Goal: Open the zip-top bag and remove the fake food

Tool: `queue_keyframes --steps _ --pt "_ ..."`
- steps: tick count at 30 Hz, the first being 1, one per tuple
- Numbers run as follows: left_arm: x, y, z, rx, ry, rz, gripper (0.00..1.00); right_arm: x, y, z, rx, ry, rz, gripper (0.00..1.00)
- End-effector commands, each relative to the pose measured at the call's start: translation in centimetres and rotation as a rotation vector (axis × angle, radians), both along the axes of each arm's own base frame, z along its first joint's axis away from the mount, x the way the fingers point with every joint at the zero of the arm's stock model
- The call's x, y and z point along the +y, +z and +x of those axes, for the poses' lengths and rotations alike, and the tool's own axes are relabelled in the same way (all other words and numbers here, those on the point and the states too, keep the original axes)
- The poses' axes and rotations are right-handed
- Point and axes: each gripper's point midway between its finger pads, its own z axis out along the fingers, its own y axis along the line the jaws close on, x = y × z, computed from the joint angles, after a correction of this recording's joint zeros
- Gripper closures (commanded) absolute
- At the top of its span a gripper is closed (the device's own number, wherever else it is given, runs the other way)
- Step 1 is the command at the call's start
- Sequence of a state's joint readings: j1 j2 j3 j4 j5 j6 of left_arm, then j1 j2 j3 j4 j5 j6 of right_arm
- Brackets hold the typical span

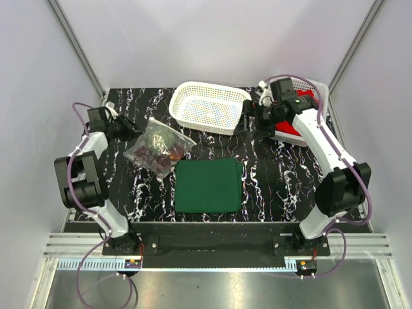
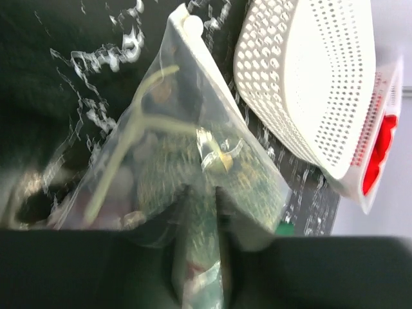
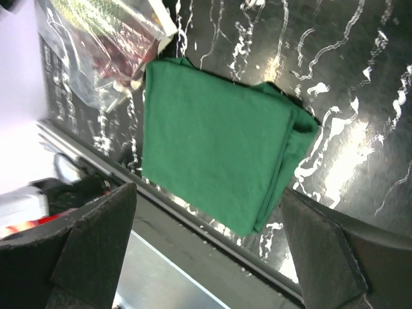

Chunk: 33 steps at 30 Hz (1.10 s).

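Note:
The clear zip-top bag (image 1: 158, 147) lies on the black marbled table at the left. Through the plastic I see the fake food: a mottled green ball (image 1: 156, 138) and dark red berry clusters (image 1: 161, 156). My left gripper (image 1: 132, 132) is at the bag's left edge. In the left wrist view its jaws (image 2: 201, 193) are slightly apart above the bag (image 2: 187, 116), with the green ball (image 2: 161, 167) just beyond. My right gripper (image 1: 257, 112) hangs open at the back right, holding nothing. Its wrist view shows wide-apart fingers (image 3: 103, 232) and the bag (image 3: 103, 45) far off.
A flat green cloth (image 1: 208, 185) lies at the front middle, right of the bag. An empty white lattice basket (image 1: 209, 106) stands at the back middle. A second basket (image 1: 315, 90) holding a red cloth (image 1: 286, 125) sits at the back right, under the right arm.

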<state>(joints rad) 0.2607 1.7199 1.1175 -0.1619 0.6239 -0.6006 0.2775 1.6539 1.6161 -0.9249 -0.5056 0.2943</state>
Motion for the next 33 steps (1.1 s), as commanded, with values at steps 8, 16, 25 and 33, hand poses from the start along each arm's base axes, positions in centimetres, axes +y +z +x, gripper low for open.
queue_keyframes --steps 8,16,25,33 --pt "6.4 3.5 4.6 -0.099 0.002 -0.018 0.25 1.3 2.4 1.5 -0.112 0.009 -0.098 0.00" --pt "2.6 1.0 11.2 -0.121 -0.195 -0.126 0.25 3.4 3.4 2.8 -0.128 0.075 -0.020 0.00" --pt "-3.4 -5.4 12.0 0.015 -0.240 -0.166 0.25 4.7 3.1 4.6 -0.098 0.068 0.016 0.00" --pt "-2.1 -3.9 12.7 -0.042 -0.186 -0.241 0.72 5.7 1.3 5.4 -0.022 0.048 0.045 0.00"
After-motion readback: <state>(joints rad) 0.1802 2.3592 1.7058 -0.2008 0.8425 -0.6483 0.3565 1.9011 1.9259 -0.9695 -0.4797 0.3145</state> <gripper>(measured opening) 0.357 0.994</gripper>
